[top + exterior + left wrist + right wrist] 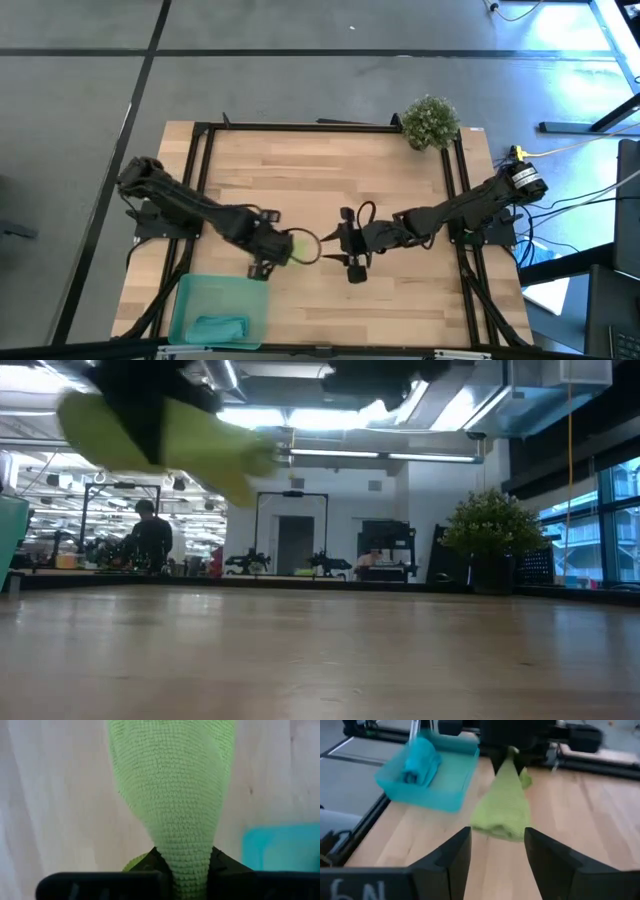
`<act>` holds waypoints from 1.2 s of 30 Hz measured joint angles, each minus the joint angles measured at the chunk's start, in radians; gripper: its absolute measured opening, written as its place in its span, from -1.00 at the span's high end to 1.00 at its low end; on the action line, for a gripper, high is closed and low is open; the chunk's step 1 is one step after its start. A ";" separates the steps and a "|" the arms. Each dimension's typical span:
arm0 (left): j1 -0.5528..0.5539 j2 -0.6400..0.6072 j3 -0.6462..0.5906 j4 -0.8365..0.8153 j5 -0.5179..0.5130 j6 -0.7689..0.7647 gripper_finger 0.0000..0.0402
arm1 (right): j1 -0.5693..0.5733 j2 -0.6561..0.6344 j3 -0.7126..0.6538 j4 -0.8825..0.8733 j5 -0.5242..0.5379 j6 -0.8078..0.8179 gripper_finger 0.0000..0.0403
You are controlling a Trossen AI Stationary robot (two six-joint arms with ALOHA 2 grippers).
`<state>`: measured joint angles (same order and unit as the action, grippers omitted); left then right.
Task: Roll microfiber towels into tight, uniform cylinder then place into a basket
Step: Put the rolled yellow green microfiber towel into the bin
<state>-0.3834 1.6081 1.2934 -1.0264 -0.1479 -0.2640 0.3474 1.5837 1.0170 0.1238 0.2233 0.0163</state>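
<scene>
Left gripper (pixel 272 252) clamped on lime towel (pixel 502 810), roll hanging off table. Basket (pixel 185 300) lies at your 7 o'clock, close; left arm nearer. Right gripper (pixel 496 857) open, empty.

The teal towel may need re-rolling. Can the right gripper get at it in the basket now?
Probably yes: the right gripper is open and empty, but the left gripper, holding the lime towel, hangs between it and the basket.

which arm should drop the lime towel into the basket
Left, most likely. The left gripper is shut on the lime towel, which hangs above the table, and the basket with the teal towel lies on its side. The right gripper is open, empty and farther away.
</scene>
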 joint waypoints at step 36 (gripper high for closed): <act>-0.787 -0.121 -0.274 0.155 -0.118 -1.005 0.86 | -0.082 0.550 0.708 -0.062 -0.354 -0.150 0.08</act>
<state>-1.1704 1.4868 1.0195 -0.8717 -0.2655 -1.2688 0.2653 2.1337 1.7250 0.0613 -0.1307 -0.1333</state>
